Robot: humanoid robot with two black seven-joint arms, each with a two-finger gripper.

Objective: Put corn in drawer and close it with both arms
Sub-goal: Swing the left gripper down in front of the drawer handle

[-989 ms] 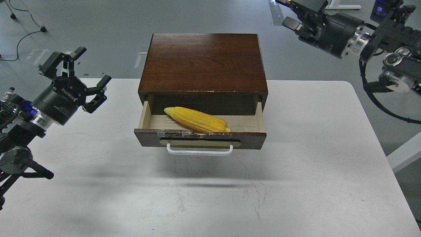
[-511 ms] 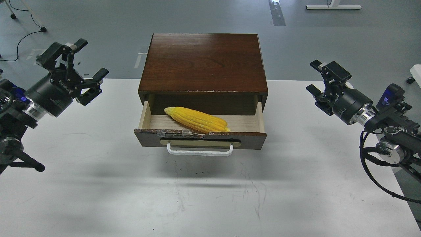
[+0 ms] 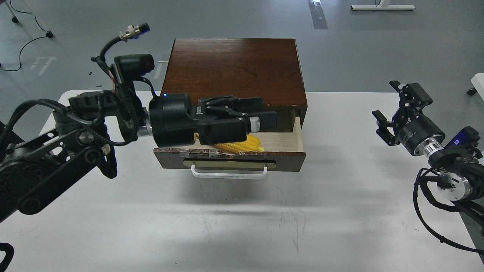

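Setting: a white table is seen from above, with a dark brown wooden cabinet standing at its far middle.
Drawer: the drawer is pulled out toward the viewer; a white bar handle on a beige oval plate is fixed to its dark front, and pale wood is shown inside.
Corn: the corn is lying inside the open drawer, near its front wall; only part of the yellow ear is seen, the rest being hidden behind the left gripper.
Left arm: it is stretched in from the left, across the front left part of the cabinet and over the drawer.
Left gripper: the left gripper is held over the drawer opening, pointing right; its fingers are spread wide apart, and whether anything is touched cannot be told.
Right arm: it is kept at the right edge of the table, well apart from the cabinet.
Right gripper: the right gripper is seen with fingers spread apart, holding nothing.
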